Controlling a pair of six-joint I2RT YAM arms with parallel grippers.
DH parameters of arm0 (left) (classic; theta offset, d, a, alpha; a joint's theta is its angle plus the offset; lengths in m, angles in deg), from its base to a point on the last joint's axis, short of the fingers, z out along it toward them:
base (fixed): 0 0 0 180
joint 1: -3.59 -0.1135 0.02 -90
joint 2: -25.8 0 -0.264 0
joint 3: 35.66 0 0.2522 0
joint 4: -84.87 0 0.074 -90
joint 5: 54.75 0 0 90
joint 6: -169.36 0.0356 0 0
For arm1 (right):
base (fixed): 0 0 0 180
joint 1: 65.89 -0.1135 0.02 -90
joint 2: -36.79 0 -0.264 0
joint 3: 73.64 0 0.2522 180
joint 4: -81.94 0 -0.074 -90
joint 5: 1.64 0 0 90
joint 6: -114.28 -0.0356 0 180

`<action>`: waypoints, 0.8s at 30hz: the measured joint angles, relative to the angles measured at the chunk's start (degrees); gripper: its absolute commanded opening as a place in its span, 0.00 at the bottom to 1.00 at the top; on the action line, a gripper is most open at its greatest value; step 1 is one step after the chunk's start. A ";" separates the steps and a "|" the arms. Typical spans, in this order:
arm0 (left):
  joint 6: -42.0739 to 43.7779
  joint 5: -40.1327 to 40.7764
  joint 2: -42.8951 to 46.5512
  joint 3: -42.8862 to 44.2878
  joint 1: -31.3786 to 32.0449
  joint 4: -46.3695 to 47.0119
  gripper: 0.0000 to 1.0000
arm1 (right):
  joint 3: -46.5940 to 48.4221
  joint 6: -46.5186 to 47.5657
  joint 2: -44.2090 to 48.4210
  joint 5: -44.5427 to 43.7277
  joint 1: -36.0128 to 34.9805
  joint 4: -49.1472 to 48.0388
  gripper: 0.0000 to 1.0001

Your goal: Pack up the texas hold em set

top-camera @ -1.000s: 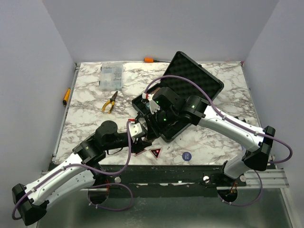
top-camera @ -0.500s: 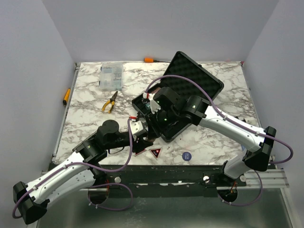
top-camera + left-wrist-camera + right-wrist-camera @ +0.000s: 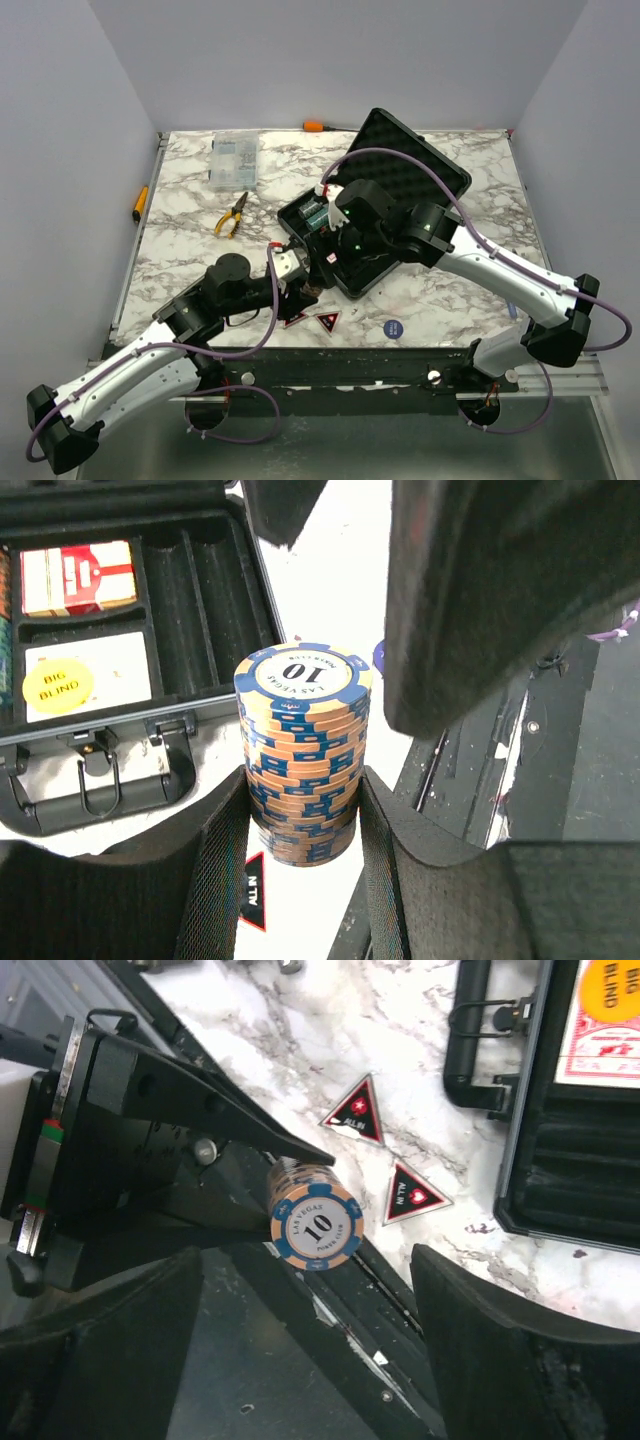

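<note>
Okay, I'm gripping the upright orange-and-blue poker chip stack [image 3: 303,755] in my left gripper [image 3: 300,805], beside the open black hard briefcase [image 3: 252,575]; its empty foam grooves [image 3: 190,585] are lying ahead-right. My right gripper [image 3: 310,1350] is hovering above, spread wide, empty.

Top view: right arm [image 3: 470,255] covers most of the briefcase [image 3: 410,165] tray, and whatever is in the left gripper [image 3: 305,288] is too small to read. Left wrist: briefcase cropped left and top, triangle [image 3: 252,892] mostly hidden under the chip stack [image 3: 302,750], blue button [image 3: 377,658] just a sliver. Right wrist: right gripper [image 3: 305,1270] fingers [image 3: 520,1350] are dark blur; card deck [image 3: 605,1030] and yellow button [image 3: 615,982] cropped.
</note>
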 measured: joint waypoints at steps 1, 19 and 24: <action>-0.09 0.22 -0.07 -0.02 0.00 -0.37 0.00 | 0.13 -0.15 0.20 -0.90 0.00 -0.02 0.90; -10.19 8.48 -1.01 -2.49 0.00 -5.20 0.00 | -0.85 -10.01 7.80 -32.41 0.02 1.90 0.92; -14.93 10.60 -0.46 -2.56 0.00 -7.26 0.00 | -0.94 -10.38 6.84 -35.04 0.00 1.73 0.92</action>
